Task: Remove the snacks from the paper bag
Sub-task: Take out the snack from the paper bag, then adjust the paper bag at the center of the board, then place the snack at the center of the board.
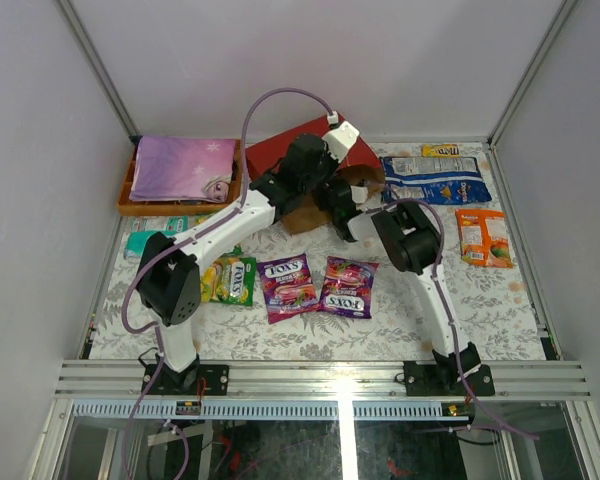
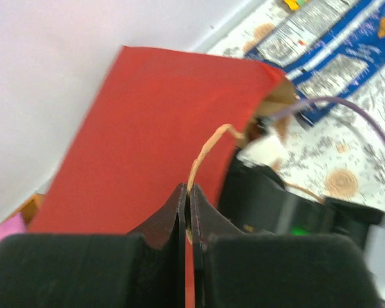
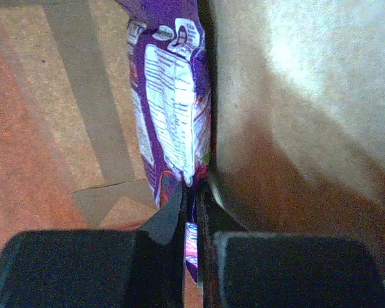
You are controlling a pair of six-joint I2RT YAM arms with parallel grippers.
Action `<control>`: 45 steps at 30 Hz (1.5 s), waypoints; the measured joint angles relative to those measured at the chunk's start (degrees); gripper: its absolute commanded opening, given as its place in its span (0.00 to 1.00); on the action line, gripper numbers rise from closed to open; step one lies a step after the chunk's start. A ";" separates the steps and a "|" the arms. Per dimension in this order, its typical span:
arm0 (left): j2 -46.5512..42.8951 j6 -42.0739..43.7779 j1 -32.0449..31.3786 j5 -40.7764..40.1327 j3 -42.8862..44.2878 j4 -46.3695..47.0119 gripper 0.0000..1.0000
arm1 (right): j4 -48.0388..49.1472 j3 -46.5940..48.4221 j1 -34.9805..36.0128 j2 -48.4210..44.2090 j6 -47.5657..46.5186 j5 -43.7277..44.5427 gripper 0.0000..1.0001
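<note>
The red paper bag [image 1: 280,150] lies on its side at the back of the table, its brown mouth facing the front, slightly right. My left gripper [image 2: 189,192] is shut on the bag's thin loop handle [image 2: 205,151], above the red side [image 2: 147,128]. My right gripper [image 3: 194,192] reaches inside the bag and is shut on the lower edge of a purple snack packet [image 3: 170,96] that stands against the kraft wall [image 3: 295,96]. On the table lie two purple Fox's bags [image 1: 286,285] [image 1: 346,287], a green-yellow one [image 1: 235,282], a blue-white bag [image 1: 435,178], an orange packet [image 1: 483,236], a yellow bar [image 1: 440,150] and a teal packet [image 1: 155,238].
An orange tray [image 1: 128,195] with a flat purple patterned item stands at the back left, next to the bag. White walls close in the table on three sides. My right arm's elbow [image 1: 405,235] hangs between the blue-white bag and the purple Fox's bags.
</note>
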 measured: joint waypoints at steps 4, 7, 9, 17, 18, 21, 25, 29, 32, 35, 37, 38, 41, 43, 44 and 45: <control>0.79 0.07 0.39 -3.56 3.06 1.11 0.00 | 3.69 -16.63 -0.55 -10.32 -1.31 0.55 0.00; 1.53 0.09 0.83 -6.93 4.39 3.04 0.00 | 6.97 -27.80 -0.70 -18.71 -2.10 0.33 0.00; 2.64 0.33 1.07 -9.44 5.70 4.02 0.00 | 8.33 -33.92 -0.72 -24.26 -2.62 -0.20 0.00; 10.10 5.81 1.99 -21.73 13.70 7.21 0.00 | 6.51 -44.28 -0.48 -43.12 -4.76 -6.29 0.00; 11.43 7.13 2.25 -23.41 15.39 8.15 0.00 | 4.98 -44.28 -0.31 -45.77 -5.38 -6.71 0.00; 15.43 10.08 3.30 -26.73 20.70 9.77 0.00 | -1.49 -44.04 0.55 -54.80 -7.87 -7.30 0.00; 18.08 11.69 5.49 -28.28 24.06 10.80 0.00 | -10.78 -44.00 1.33 -67.45 -12.39 -7.19 0.00; 18.60 11.17 8.28 -27.98 26.97 10.34 0.00 | -20.02 -44.61 1.40 -79.36 -20.68 -4.87 0.00; 18.38 9.81 10.23 -26.21 29.70 10.21 0.00 | -27.39 -47.01 1.33 -88.43 -29.40 -3.02 0.00; 18.51 8.74 12.59 -23.08 33.79 9.66 0.00 | -34.95 -49.35 1.31 -95.43 -36.59 -2.12 0.00; 19.80 8.46 14.23 -21.44 38.07 9.49 0.00 | -40.24 -50.75 1.31 -98.47 -40.33 -1.57 0.00; 20.90 8.37 15.10 -20.68 40.65 9.90 0.00 | -42.05 -51.30 1.31 -99.16 -41.46 -1.44 0.00; 23.52 7.41 17.88 -18.40 44.26 13.62 0.00 | -49.09 -53.11 1.31 -99.45 -43.87 -0.98 0.00; 24.96 5.99 19.58 -16.87 44.30 15.56 0.00 | -52.89 -54.60 1.31 -98.97 -44.33 -0.59 0.00; 25.81 5.31 20.15 -16.24 44.46 16.09 0.00 | -54.01 -55.45 1.31 -98.90 -44.39 -0.44 0.00; 27.17 4.39 20.79 -15.50 45.24 16.33 0.00 | -54.97 -56.63 1.31 -98.90 -44.52 -0.20 0.00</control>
